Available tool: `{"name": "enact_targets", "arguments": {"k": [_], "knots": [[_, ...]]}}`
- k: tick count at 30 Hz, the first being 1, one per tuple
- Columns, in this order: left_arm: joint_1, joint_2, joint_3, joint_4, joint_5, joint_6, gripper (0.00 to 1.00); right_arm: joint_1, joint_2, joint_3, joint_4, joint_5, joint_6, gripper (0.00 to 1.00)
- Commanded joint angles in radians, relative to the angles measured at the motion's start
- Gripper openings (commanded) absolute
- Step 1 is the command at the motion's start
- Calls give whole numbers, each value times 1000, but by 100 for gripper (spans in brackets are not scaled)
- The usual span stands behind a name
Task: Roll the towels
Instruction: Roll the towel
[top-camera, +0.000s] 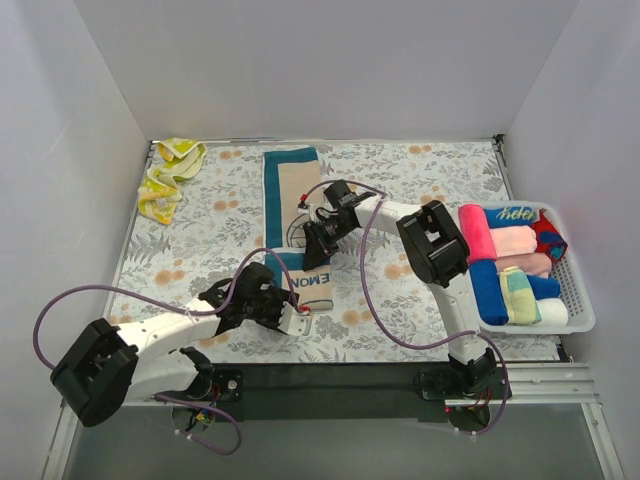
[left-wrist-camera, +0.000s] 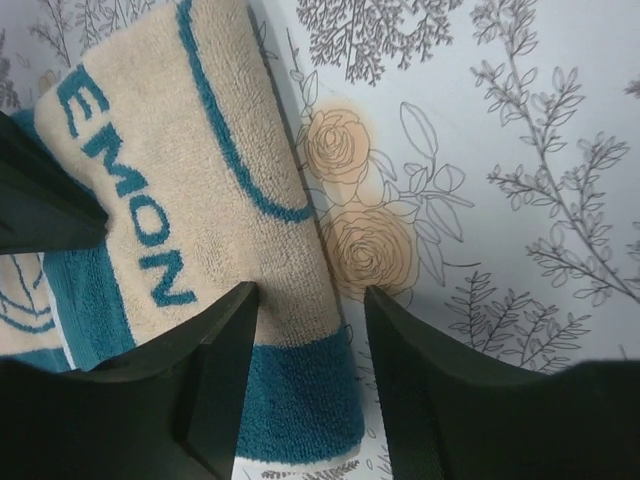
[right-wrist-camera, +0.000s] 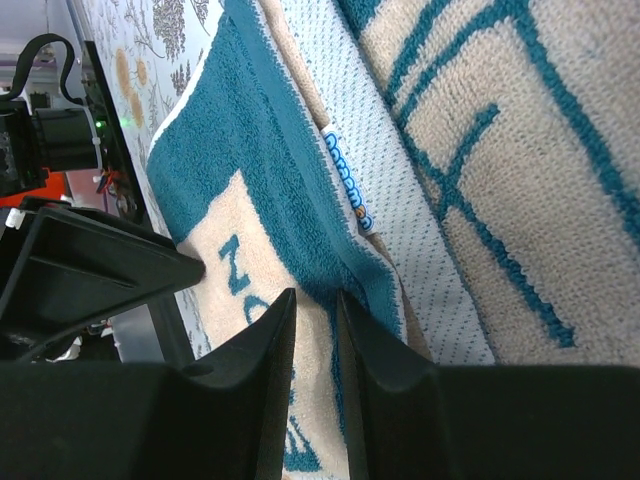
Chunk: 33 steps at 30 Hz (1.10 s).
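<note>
The left gripper stands released astride the near right edge of the tan-and-blue towel, which lies on the floral cover; the right gripper is part open at its middle fold. Better nip that edge first, then roll evenly.

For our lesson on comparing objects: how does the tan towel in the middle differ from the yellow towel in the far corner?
The tan towel lies stretched out, mostly flat; the yellow towel is a crumpled heap. The tan towel has teal borders and lettering; the yellow towel a pale pattern. The right fingers are part open at the tan towel and the left fingers straddle its edge; nothing touches the yellow towel. The tan towel's near end is folded over; the yellow towel is unrolled.
</note>
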Motion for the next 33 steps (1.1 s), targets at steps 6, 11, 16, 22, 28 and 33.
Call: {"name": "enact_targets", "arguments": {"k": [6, 11, 16, 22, 28, 33], "knots": [[-11, 64, 24, -16, -15, -13, 14, 11, -3, -82, -29, 77, -50, 26], [-11, 24, 82, -164, 102, -43, 0, 20, -44, -127, -30, 82, -60, 27], [-11, 36, 193, -355, 212, -118, 0, 30, -112, -179, -36, 63, -92, 28], [-11, 68, 259, -432, 273, -198, 0, 16, -215, -163, -79, 62, -130, 32], [-2, 152, 354, -474, 295, -230, 0, -6, -247, -96, -134, 60, -172, 33], [43, 223, 452, -501, 355, -255, 0, -29, -253, -70, -153, 77, -176, 34]]}}
